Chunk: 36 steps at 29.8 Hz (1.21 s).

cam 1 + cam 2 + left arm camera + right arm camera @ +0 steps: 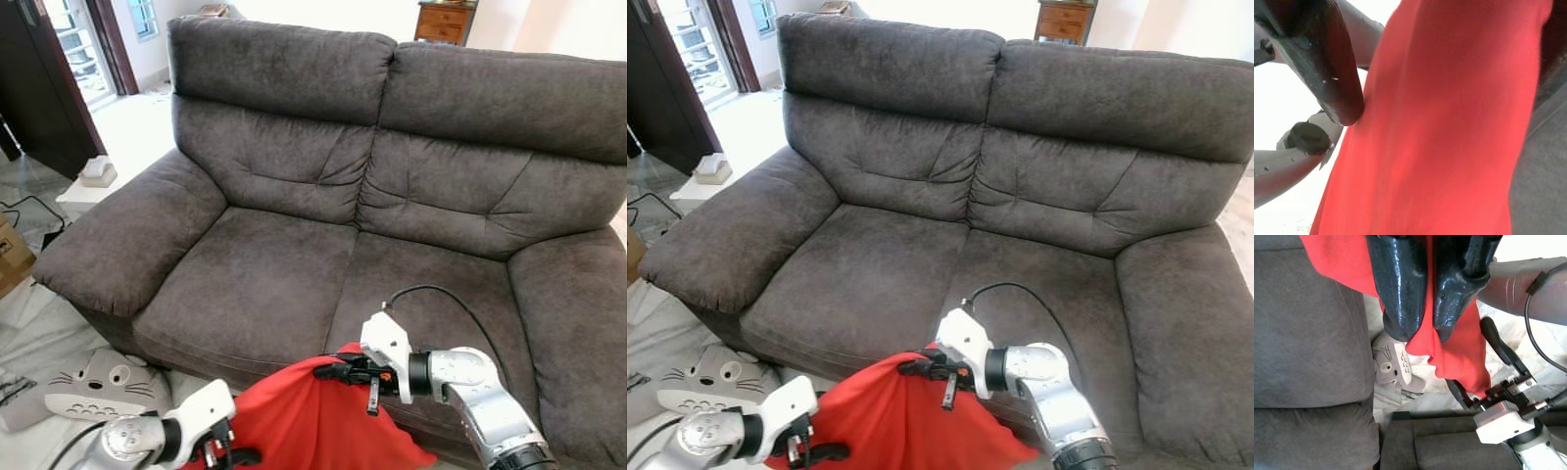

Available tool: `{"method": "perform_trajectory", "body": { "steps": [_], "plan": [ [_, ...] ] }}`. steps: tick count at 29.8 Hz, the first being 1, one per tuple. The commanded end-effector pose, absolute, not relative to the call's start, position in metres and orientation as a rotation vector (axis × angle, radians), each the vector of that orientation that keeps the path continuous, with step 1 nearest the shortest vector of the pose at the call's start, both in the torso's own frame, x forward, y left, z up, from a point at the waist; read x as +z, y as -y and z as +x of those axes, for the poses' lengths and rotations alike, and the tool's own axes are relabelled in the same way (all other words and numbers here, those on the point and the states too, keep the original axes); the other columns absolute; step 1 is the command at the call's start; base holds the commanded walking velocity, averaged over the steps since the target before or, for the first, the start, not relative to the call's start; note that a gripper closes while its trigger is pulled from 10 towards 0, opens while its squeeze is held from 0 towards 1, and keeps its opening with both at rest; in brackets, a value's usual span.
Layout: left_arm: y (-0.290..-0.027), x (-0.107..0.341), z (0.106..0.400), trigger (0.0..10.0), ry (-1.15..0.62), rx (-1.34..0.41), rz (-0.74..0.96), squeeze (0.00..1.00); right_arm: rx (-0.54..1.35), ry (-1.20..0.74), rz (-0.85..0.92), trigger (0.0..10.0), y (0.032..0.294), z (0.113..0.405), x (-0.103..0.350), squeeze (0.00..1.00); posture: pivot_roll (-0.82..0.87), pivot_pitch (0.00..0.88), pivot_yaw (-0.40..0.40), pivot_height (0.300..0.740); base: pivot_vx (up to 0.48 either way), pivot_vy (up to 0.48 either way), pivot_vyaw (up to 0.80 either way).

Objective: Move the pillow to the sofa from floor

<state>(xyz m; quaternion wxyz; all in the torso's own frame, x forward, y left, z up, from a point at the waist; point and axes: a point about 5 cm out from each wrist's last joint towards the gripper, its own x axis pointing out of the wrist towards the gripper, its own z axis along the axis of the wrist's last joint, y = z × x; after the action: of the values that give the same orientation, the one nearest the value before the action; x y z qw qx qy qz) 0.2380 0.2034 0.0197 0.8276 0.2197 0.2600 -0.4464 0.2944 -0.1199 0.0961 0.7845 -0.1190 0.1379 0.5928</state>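
Between my right gripper's [1422,330] closed fingers I have a fold of the red pillow [304,416] pinched at its top edge. My left gripper [230,452] presses the pillow's lower side; I cannot tell its opening. I judge the lift done, with the pillow hanging just before the sofa [265,284] seat, not yet placed. Beyond the left gripper, a grey cat cushion [103,384] lies on the floor, clear of my path.

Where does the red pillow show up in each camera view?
Left eye view: red pillow, bottom centre, before the sofa.
Right eye view: bottom centre.
Left wrist view: red pillow beside a finger.
Right wrist view: pinched by the right end effector.
Shared landmark: sofa.
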Motion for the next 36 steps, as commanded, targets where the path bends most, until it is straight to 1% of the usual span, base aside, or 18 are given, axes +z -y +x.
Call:
{"method": "perform_trajectory", "body": {
  "steps": [1,8,12,14,18,19,20,21,29,32,36],
  "plan": [
    [-0.213,0.017,0.232,10.0,-0.59,-0.944,0.47,0.0,1.267,-0.149,-0.273,10.0,0.118,0.305,0.124,0.0,0.1,0.026,0.004,0.74,0.0,0.0,0.0],
    [-0.223,0.015,0.225,10.0,-0.639,-0.956,0.486,0.0,1.251,-0.149,-0.274,10.0,0.122,0.307,0.126,0.0,0.11,0.022,0.005,0.74,0.0,0.0,0.0],
    [-0.229,0.005,0.215,10.0,-0.721,-0.996,0.557,0.0,1.24,-0.152,-0.284,10.0,0.126,0.309,0.127,0.0,0.1,0.017,0.005,0.74,0.0,0.0,0.0],
    [-0.232,0.002,0.214,10.0,-0.72,-0.989,0.598,0.0,1.239,-0.153,-0.286,10.0,0.127,0.309,0.127,0.0,0.1,0.018,0.003,0.74,0.0,0.0,0.0],
    [-0.228,0.001,0.219,10.0,-0.686,-0.944,0.595,0.0,1.232,-0.15,-0.285,10.0,0.127,0.309,0.127,0.0,0.1,0.018,0.003,0.74,0.0,0.0,0.0],
    [-0.226,-0.001,0.222,2.4,-0.667,-0.92,0.625,0.0,1.235,-0.146,-0.28,10.0,0.125,0.309,0.127,0.0,0.1,0.018,0.003,0.74,0.0,0.0,0.0],
    [-0.226,-0.001,0.222,2.4,-0.667,-0.92,0.625,0.0,1.235,-0.146,-0.28,10.0,0.125,0.309,0.127,0.0,0.1,0.018,0.003,0.74,0.0,0.0,0.0],
    [-0.224,-0.003,0.224,0.0,-0.655,-0.896,0.648,0.0,1.235,-0.141,-0.275,10.0,0.124,0.309,0.128,0.0,0.1,0.026,0.001,0.74,0.0,0.0,0.0],
    [-0.219,-0.002,0.228,0.0,-0.611,-0.911,0.666,0.0,1.23,-0.153,-0.279,10.0,0.126,0.308,0.126,0.0,0.1,0.049,-0.003,0.74,0.0,0.0,0.0],
    [-0.222,-0.003,0.224,0.0,-0.643,-0.946,0.682,0.0,1.224,-0.156,-0.276,10.0,0.127,0.308,0.126,0.0,0.1,0.051,-0.002,0.74,0.0,0.0,0.0],
    [-0.227,-0.006,0.223,0.0,-0.699,-0.947,0.69,0.0,1.205,-0.168,-0.274,10.0,0.129,0.309,0.123,0.0,0.1,0.064,-0.001,0.74,0.0,0.0,0.0]
  ]
}}
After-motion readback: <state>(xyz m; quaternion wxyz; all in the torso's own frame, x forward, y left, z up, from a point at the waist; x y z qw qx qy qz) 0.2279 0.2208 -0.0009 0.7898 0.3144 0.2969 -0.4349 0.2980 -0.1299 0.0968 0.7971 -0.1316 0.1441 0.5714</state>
